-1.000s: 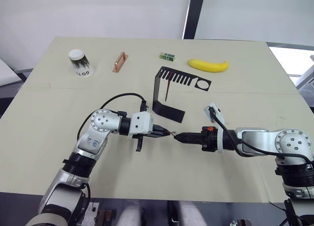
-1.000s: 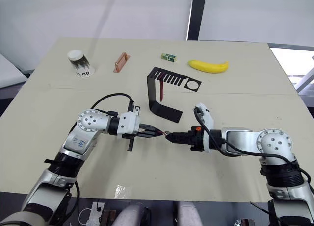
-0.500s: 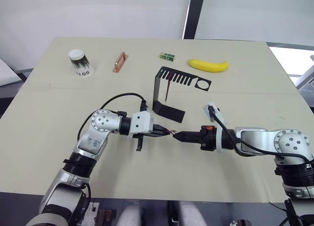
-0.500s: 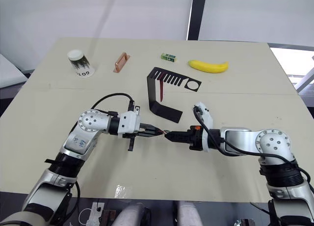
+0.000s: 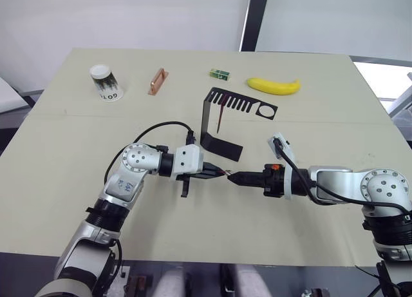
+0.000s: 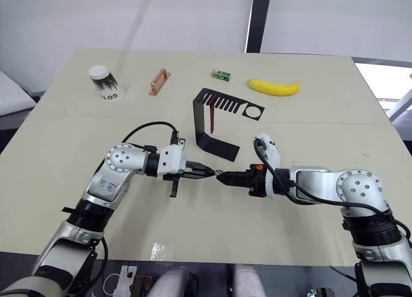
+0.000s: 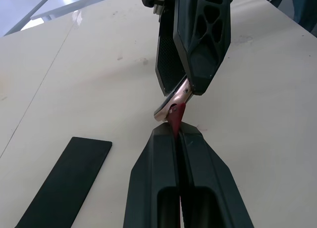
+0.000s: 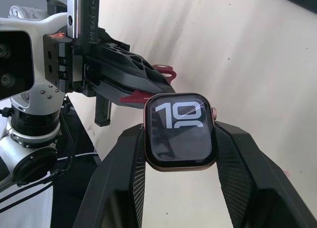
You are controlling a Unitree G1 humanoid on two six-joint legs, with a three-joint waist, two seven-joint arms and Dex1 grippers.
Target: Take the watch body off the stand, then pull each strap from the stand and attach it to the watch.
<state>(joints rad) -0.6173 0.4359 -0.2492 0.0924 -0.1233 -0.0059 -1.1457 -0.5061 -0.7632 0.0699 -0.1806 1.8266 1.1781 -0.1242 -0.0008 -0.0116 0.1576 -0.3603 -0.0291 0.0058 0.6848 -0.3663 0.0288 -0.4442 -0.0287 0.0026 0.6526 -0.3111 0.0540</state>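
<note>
We've got the right gripper (image 8: 181, 139) clamped on the watch body (image 8: 181, 130) and the left gripper (image 7: 177, 134) pinching a strap (image 7: 175, 116) end-on, so its tip lines up with the case slot.

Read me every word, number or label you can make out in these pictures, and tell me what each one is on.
"10": large white digits on the lit screen of the watch body, clamped in the right gripper.
"GOTO", seen upside down: black print on the white paper cup; the letters are small, so this reading is uncertain.
The small green box carries markings too small to read.
</note>
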